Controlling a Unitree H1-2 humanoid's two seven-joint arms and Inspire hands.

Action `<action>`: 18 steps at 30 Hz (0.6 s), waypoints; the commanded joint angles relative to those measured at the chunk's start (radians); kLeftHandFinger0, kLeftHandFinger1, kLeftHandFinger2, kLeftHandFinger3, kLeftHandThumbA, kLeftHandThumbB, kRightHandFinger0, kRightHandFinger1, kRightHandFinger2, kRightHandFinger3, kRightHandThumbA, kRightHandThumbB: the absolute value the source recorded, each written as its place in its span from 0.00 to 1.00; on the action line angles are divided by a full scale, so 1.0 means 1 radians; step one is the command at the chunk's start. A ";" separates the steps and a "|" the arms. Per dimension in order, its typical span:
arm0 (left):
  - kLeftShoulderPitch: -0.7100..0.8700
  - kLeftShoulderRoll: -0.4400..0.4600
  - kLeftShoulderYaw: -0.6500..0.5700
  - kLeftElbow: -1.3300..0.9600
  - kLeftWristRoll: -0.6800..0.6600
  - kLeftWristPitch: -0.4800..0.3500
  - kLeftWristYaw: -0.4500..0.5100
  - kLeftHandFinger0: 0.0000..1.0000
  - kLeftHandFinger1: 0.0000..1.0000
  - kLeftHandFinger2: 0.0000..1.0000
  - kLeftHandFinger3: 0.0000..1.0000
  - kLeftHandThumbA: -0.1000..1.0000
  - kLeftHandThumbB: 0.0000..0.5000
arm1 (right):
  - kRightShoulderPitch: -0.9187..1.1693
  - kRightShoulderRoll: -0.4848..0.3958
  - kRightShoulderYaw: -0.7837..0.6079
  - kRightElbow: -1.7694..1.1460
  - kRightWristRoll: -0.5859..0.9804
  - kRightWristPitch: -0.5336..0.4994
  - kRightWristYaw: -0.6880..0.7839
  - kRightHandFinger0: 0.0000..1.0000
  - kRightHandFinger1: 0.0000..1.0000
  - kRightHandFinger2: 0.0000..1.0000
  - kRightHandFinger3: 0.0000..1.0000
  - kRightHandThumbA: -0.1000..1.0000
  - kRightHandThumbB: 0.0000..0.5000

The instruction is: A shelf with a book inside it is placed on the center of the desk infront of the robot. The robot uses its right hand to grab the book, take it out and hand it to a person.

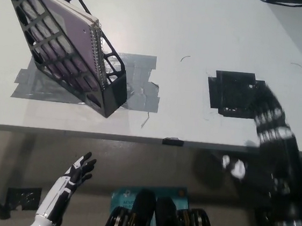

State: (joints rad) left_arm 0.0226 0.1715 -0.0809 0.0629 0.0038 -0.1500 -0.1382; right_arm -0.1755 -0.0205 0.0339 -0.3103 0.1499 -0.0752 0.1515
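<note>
**Desk:** What do you have nearest the camera?

**Me:** I see the white left hand (77, 173) low at the lower left, below the desk edge. Its fingers (87, 163) are spread apart and hold nothing. It rests there, well short of the desk.

**Desk:** And the right side?

**Me:** The black right arm (282, 175) comes up from the bottom right, blurred. The right hand (264, 111) lies over the white desk (202, 37), just past its near edge. I can't tell how its fingers are set; they smear into a black tape patch (233, 93) that lies beneath and just left of them. I see nothing in that hand.

**Desk:** Where's the book?

**Me:** Far left of the right hand's fingers, and farther from me than the left hand's. It's a spiral-bound notebook (68, 26) with a pale purple cover, inside a black mesh file holder (107, 89). The holder stands on grey tape (138, 82) stuck to the desk, and from my steep view it leans up toward the upper left corner. The notebook's wire spine (99, 53) faces the right hand's side, running down toward the holder's near end.

**Desk:** Contact?

**Me:** None. Both hands are well apart from the holder and the notebook. Beyond the right hand's fingers, at the far top right, a dark cable (292, 2) lies on the desk.
</note>
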 commanded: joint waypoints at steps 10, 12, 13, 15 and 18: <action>-0.021 -0.001 -0.011 -0.010 0.000 -0.030 -0.012 1.00 1.00 1.00 1.00 1.00 0.51 | -0.407 0.061 0.097 0.312 -0.013 0.162 0.031 1.00 1.00 1.00 1.00 1.00 0.64; -0.022 -0.006 -0.012 -0.006 0.000 -0.036 -0.008 1.00 1.00 1.00 1.00 1.00 0.54 | -0.482 0.079 0.110 0.395 -0.016 0.173 0.042 1.00 1.00 1.00 1.00 1.00 0.67; -0.022 -0.007 -0.012 -0.005 -0.002 -0.037 -0.008 1.00 1.00 1.00 1.00 1.00 0.55 | -0.497 0.085 0.113 0.416 -0.017 0.170 0.044 1.00 1.00 1.00 1.00 1.00 0.68; -0.025 -0.010 -0.011 -0.007 -0.002 -0.035 -0.005 1.00 1.00 1.00 1.00 1.00 0.58 | -0.560 0.104 0.123 0.498 -0.023 0.157 0.049 1.00 1.00 1.00 1.00 1.00 0.68; -0.025 -0.014 -0.009 -0.014 -0.014 -0.011 -0.008 1.00 1.00 1.00 1.00 1.00 0.65 | -0.641 0.131 0.139 0.609 -0.058 0.139 0.030 1.00 1.00 1.00 1.00 1.00 0.75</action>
State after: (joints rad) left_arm 0.0136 0.1666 -0.0952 0.0684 0.0051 -0.1499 -0.1379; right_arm -0.7014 0.0703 0.1510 0.2260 0.1238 0.0715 0.1736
